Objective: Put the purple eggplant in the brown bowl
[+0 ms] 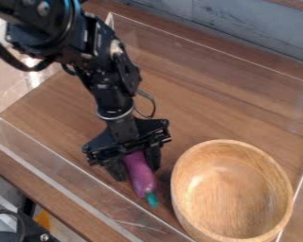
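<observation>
The purple eggplant (143,179) lies on the wooden table just left of the brown bowl (230,145), its teal stem tip pointing toward the front edge. My gripper (139,168) points straight down over it, one black finger on each side of the purple body, pressed close against it. The eggplant still rests on the table. The bowl stands upright at the front right with nothing in it, its rim about a finger's width from the eggplant.
A clear plastic wall (65,203) runs along the table's front and left edges, close to the gripper. More bare wooden tabletop (218,90) stretches behind the bowl toward the grey back wall.
</observation>
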Robot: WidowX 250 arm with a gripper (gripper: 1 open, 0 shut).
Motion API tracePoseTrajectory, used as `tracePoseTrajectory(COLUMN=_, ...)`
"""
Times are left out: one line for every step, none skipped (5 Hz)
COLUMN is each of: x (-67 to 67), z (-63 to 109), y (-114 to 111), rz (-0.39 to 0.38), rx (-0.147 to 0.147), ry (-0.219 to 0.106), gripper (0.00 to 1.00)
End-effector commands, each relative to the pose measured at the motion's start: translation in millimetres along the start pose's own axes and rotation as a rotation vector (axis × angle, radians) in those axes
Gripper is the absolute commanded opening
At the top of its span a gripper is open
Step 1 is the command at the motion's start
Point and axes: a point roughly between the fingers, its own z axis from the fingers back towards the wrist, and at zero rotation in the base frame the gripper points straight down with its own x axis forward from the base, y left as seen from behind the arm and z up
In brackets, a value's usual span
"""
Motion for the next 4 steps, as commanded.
tracePoseTrajectory(x=3.6, z=2.6, y=-7.6, rz=-0.003, rx=-0.017, ry=-0.01, gripper=0.0)
tracePoseTrajectory(x=2.8, z=2.1, y=-9.0, rz=-0.003, rx=-0.017, ry=-0.009, gripper=0.0)
tracePoseTrajectory(x=1.5, z=2.0, y=-10.2, rz=-0.003, rx=-0.019, ry=-0.012, gripper=0.0)
tracePoseTrajectory(x=0.9, z=1.8, y=-11.0, rz=-0.004, rx=-0.024, ry=-0.016, gripper=0.0)
